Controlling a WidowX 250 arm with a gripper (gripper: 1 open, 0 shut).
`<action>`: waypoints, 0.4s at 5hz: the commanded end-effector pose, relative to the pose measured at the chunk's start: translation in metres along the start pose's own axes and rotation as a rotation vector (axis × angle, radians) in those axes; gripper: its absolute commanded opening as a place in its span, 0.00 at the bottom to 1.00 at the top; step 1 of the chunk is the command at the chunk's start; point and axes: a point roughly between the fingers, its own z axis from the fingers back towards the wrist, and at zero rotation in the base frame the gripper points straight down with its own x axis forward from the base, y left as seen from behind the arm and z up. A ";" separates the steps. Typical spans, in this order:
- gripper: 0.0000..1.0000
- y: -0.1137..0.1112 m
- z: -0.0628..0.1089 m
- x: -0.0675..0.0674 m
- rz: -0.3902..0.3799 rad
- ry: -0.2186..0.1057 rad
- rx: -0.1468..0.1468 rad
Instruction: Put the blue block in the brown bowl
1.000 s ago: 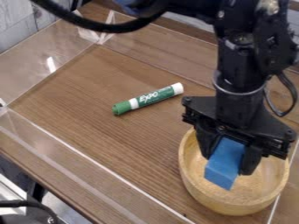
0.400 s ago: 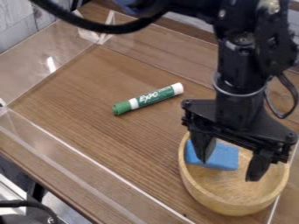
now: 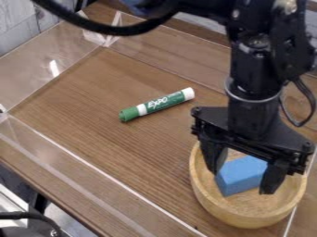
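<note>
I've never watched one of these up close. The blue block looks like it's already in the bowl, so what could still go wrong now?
The open gripper hangs right over the blue block, fingers on either side of it, so lifting crookedly might snag it or drag it out. The fingers also sit close inside the brown bowl rim; a sideways move could knock it.

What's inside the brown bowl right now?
The blue block lies inside the brown bowl, between the open gripper fingers. The gripper hides the bowl's far side.
</note>
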 end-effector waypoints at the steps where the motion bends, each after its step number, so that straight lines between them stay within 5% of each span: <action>1: 1.00 -0.005 0.018 0.011 0.010 -0.058 -0.038; 2: 1.00 -0.005 0.020 0.011 0.016 -0.055 -0.043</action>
